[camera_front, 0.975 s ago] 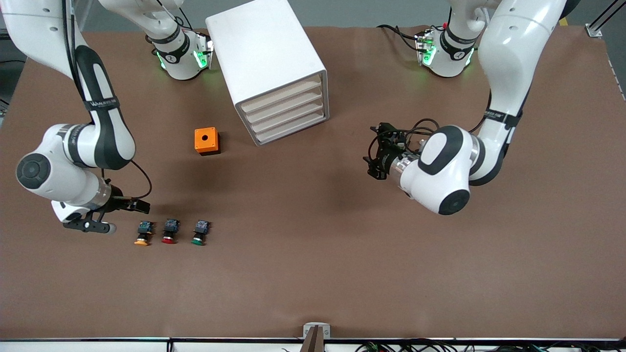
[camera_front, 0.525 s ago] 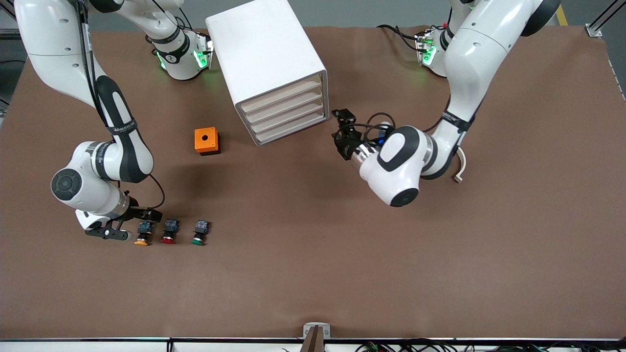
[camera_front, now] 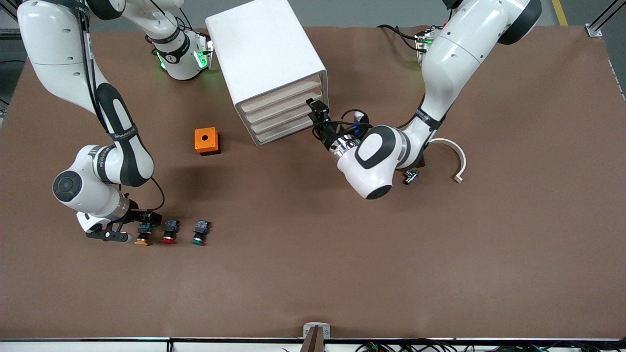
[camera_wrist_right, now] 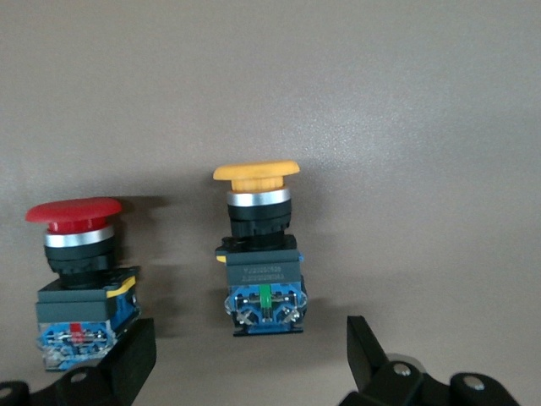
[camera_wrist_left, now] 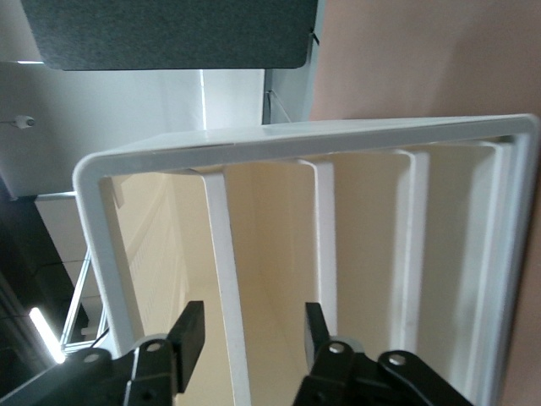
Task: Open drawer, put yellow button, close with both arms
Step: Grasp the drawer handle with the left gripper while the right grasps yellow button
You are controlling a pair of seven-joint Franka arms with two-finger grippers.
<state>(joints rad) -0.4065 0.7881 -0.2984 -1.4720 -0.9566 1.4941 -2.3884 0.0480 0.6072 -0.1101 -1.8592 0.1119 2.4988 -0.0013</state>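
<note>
Right tool [camera_wrist_right: 245,359] agape around yellow button [camera_wrist_right: 258,254]

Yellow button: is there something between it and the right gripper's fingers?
Nothing visible stands in the way. The right gripper is open, one finger at each side of the yellow button. The red button lies close beside it, next to one finger, but not between.

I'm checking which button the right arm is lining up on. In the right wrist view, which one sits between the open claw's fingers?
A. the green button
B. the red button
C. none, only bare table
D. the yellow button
D: in the right wrist view the yellow button lies centred between the right claw fingers, with the red button off beside one finger.
</note>
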